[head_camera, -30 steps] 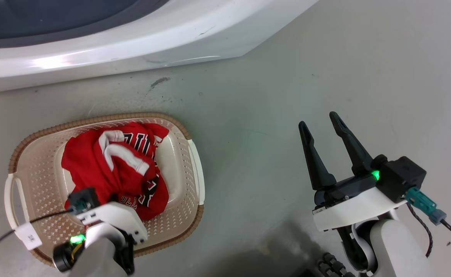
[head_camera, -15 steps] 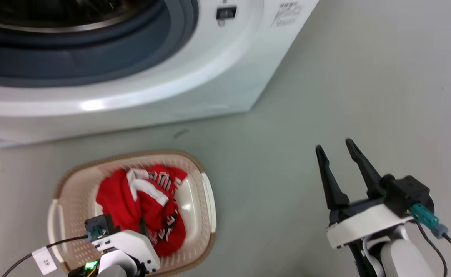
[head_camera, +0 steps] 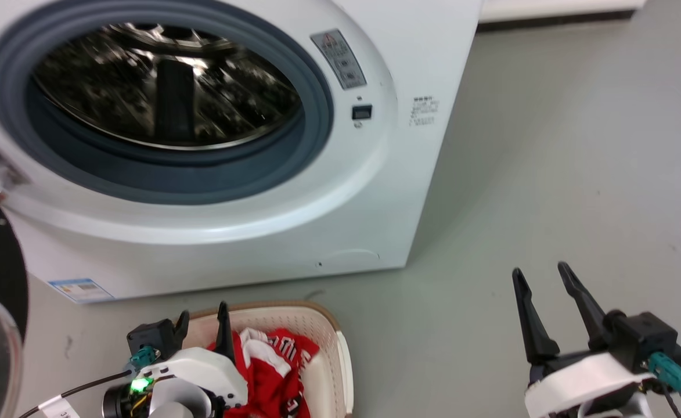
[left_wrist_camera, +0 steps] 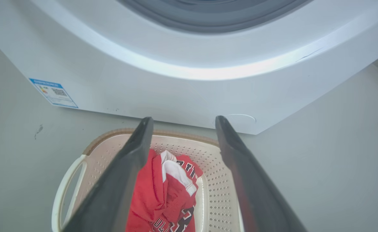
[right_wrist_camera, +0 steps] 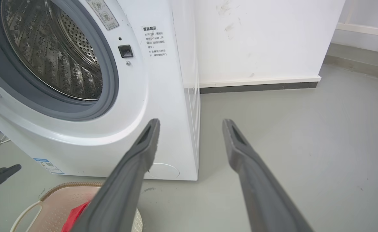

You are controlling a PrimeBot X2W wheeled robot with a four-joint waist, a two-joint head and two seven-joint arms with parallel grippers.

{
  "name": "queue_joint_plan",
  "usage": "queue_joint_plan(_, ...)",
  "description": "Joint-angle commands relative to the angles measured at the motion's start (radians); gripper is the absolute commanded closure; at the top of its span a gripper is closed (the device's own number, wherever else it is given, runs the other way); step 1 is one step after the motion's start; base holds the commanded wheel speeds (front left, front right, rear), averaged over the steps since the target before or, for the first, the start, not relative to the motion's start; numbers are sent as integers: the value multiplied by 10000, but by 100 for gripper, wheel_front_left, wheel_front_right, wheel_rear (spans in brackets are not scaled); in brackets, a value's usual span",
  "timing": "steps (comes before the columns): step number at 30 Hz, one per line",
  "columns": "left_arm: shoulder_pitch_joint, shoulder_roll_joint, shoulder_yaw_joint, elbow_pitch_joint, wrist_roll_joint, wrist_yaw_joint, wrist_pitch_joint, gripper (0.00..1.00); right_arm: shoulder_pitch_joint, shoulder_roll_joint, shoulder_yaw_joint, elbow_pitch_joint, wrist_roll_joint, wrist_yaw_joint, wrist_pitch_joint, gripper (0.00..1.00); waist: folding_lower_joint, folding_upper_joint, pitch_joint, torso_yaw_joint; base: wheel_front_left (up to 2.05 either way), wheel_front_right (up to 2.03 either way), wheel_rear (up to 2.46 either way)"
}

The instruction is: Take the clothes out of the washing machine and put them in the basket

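Left end effector (head_camera: 202,313): fingers spread, holding nothing. Basket (head_camera: 324,325) directly beneath it, red clothes (head_camera: 270,366) heaped inside. Washing machine (head_camera: 375,191) ahead of both end effectors, door open, steel drum (head_camera: 166,87) exposed. Right end effector (head_camera: 539,270): fingers apart, holding nothing, over grey floor (head_camera: 549,145), basket well to its left.

Between the left gripper's (left_wrist_camera: 183,118) fingers, the red jersey (left_wrist_camera: 150,193) shows black-and-white letters "ULL". Left of its tips, on the washing machine (left_wrist_camera: 189,93), is a blue-edged QR-code label (left_wrist_camera: 53,92), its print unreadable. Above the right gripper (right_wrist_camera: 191,120) are a small Chinese notice (right_wrist_camera: 155,42) and a grey warning-symbol sticker (right_wrist_camera: 102,13).
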State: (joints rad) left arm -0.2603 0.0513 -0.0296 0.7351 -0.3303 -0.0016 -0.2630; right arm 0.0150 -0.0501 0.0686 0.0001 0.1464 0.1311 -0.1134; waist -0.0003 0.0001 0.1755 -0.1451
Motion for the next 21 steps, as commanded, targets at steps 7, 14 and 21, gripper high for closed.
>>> queue_joint_plan(7, 691, -10, -114, -2333, 743, 95, -25, 0, 701, 1, -240, -471, -196, -5, 361, 0, 3, -1, -1158, 442, 0, 0, 0)
queue_joint_plan(14, 1478, 0, -163, -4375, 1684, 234, -23, 0, 1224, 1, -505, -764, -376, -7, 639, 0, 3, -1, -1820, 634, 0, 0, 0)
queue_joint_plan(21, 2404, 264, -445, -5650, 2531, 500, -25, 0, 1563, 1, -788, -1000, -483, -5, 741, 0, 3, -1, -2103, 780, 0, 0, 0)
